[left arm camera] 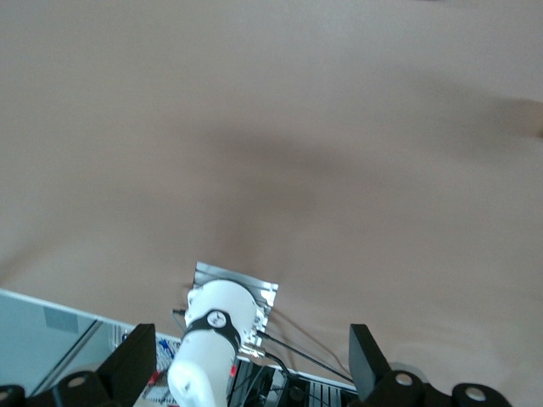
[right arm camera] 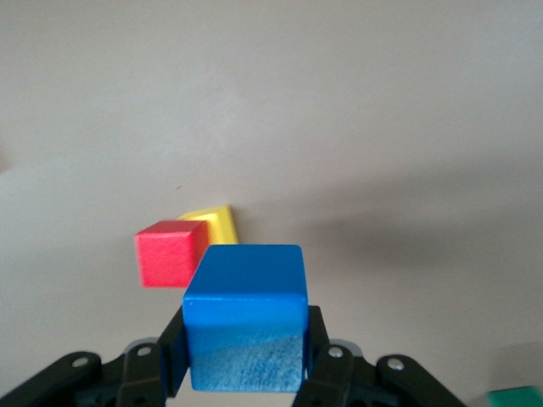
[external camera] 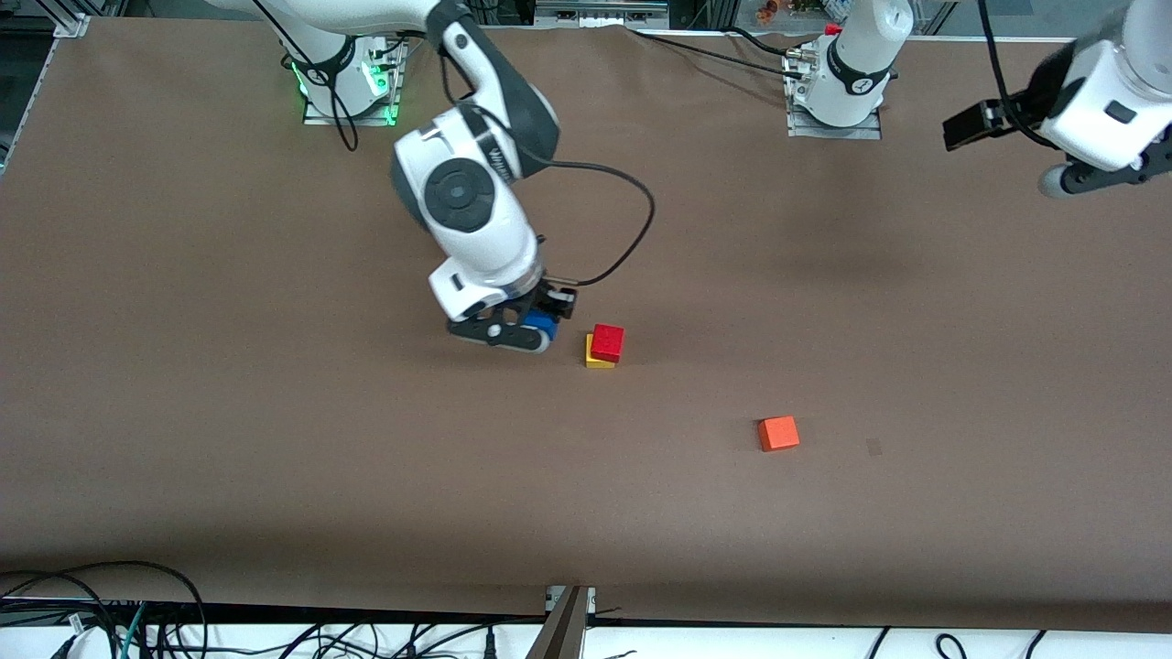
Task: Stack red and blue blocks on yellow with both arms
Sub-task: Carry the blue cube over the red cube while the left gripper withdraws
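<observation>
My right gripper (external camera: 529,329) is shut on the blue block (external camera: 541,322) and holds it well above the table, beside the stack on the right arm's side. In the right wrist view the blue block (right arm camera: 244,297) fills the space between the fingers (right arm camera: 174,343). The red block (external camera: 607,341) sits on the yellow cube (external camera: 595,361), slightly offset. Both show in the right wrist view, red (right arm camera: 170,253) on yellow (right arm camera: 217,225). My left gripper (external camera: 1067,180) moves high over the left arm's end of the table, open and empty, its fingers (left arm camera: 133,365) wide apart.
An orange cube (external camera: 778,433) lies nearer to the front camera than the stack, toward the left arm's end. A green cube's corner (right arm camera: 517,397) shows in the right wrist view. The left arm's base (left arm camera: 212,339) shows in the left wrist view.
</observation>
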